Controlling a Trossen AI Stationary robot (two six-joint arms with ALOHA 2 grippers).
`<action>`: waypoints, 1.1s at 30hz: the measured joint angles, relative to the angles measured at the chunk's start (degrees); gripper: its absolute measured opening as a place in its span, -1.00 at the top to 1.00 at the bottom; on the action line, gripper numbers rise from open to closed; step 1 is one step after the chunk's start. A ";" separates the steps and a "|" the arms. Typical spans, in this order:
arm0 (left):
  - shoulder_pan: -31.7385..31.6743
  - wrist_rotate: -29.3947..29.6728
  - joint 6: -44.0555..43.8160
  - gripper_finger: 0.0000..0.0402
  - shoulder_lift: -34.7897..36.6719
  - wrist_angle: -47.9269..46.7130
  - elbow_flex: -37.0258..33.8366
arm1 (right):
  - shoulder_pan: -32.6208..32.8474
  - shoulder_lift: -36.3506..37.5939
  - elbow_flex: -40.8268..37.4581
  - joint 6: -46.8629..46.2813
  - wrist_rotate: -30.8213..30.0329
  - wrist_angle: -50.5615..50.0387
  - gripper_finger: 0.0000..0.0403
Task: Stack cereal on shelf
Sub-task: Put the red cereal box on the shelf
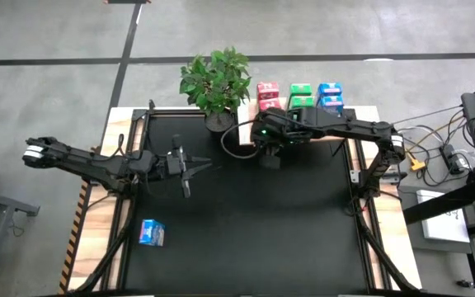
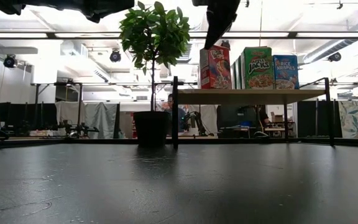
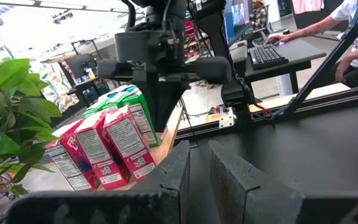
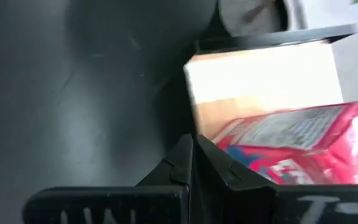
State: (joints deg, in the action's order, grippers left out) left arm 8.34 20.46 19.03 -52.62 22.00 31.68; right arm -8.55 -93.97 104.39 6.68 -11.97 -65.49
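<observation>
Right hand (image 1: 264,130), shut and empty, hovers near shelved pink-red boxes.

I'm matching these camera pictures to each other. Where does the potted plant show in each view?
High view: potted plant at the table's far edge, left of the shelved cereal boxes.
Low view: plant left of centre, beside the shelf.
Left wrist view: leaves at the left edge.
Right wrist view: not identifiable.
Shared landmark: the pink-red boxes.

I see the pale wood shelf (image 2: 247,96) carrying upright cereal boxes in rows: pink-red boxes (image 1: 268,93), green boxes (image 1: 301,93), blue boxes (image 1: 330,93). One blue box (image 1: 152,233) lies apart on the worktop, near the left front.
</observation>
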 joint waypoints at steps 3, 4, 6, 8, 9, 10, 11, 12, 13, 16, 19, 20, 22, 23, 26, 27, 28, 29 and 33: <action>-0.01 -0.01 0.00 0.81 0.00 0.00 0.00 | -0.32 0.00 -0.50 0.57 -3.12 1.51 0.96; 0.00 0.00 0.00 0.81 0.00 0.00 0.00 | -0.49 0.00 -0.55 0.89 -3.53 1.51 0.96; 0.00 -0.01 0.00 0.81 0.00 0.00 0.00 | -1.07 0.00 -0.58 1.48 -3.59 1.51 0.96; 0.00 -0.01 0.00 0.81 0.00 0.00 0.00 | -1.71 0.00 -0.58 1.73 -3.67 1.53 0.96; 0.00 0.00 0.00 0.81 0.00 0.00 0.00 | -2.02 0.00 -0.58 1.93 -3.67 1.54 0.96; -0.01 0.00 0.00 0.81 0.00 0.00 0.00 | -2.27 0.00 -0.58 2.00 -3.74 1.57 0.96; 0.00 0.00 0.00 0.81 0.00 0.00 0.00 | -2.42 0.00 -0.60 2.00 -4.20 1.75 0.96; 0.00 0.00 0.00 0.81 0.00 0.00 0.00 | -2.64 0.00 -0.60 1.99 -5.11 2.07 0.96; 0.00 -0.01 0.00 0.81 0.00 0.00 0.00 | -2.77 0.00 -0.60 1.96 -5.99 2.38 0.96; 0.00 -0.01 0.00 0.81 0.00 0.00 0.00 | -3.27 0.00 -0.60 2.18 -7.50 3.64 0.96; 0.00 -0.01 0.00 0.81 0.00 0.00 0.00 | -3.68 0.00 -0.60 2.40 -7.61 5.23 0.96; 0.00 0.01 0.00 0.81 -0.01 0.00 0.00 | -3.71 0.00 -0.60 2.40 -7.63 5.65 0.96; 0.00 -0.01 0.00 0.81 0.00 0.00 0.00 | -3.70 0.00 -0.60 2.38 -7.63 6.59 0.96; 0.00 0.01 0.00 0.81 0.00 0.00 0.00 | -3.68 0.00 -0.60 2.38 -7.61 6.84 0.96; 0.00 -0.01 0.00 0.81 0.00 0.00 0.00 | -3.57 0.00 -0.20 2.99 -7.55 6.39 0.96; 0.00 0.01 0.00 0.81 0.00 0.00 0.00 | -3.41 0.00 0.35 3.04 -7.50 5.97 0.96; -0.01 0.00 0.00 0.81 0.00 0.00 0.00 | -3.35 0.00 0.96 3.07 -7.52 5.70 0.96; -0.01 0.00 0.00 0.81 0.00 -0.04 0.00 | -3.22 0.00 1.75 3.05 -7.52 5.56 0.96; 0.00 -0.01 0.00 0.81 -0.01 -0.14 0.00 | -3.11 0.04 6.21 3.51 -7.35 3.84 0.96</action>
State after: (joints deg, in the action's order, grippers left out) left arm 8.34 20.45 19.03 -52.63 21.86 31.68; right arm -11.65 -93.94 110.60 10.20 -19.32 -61.65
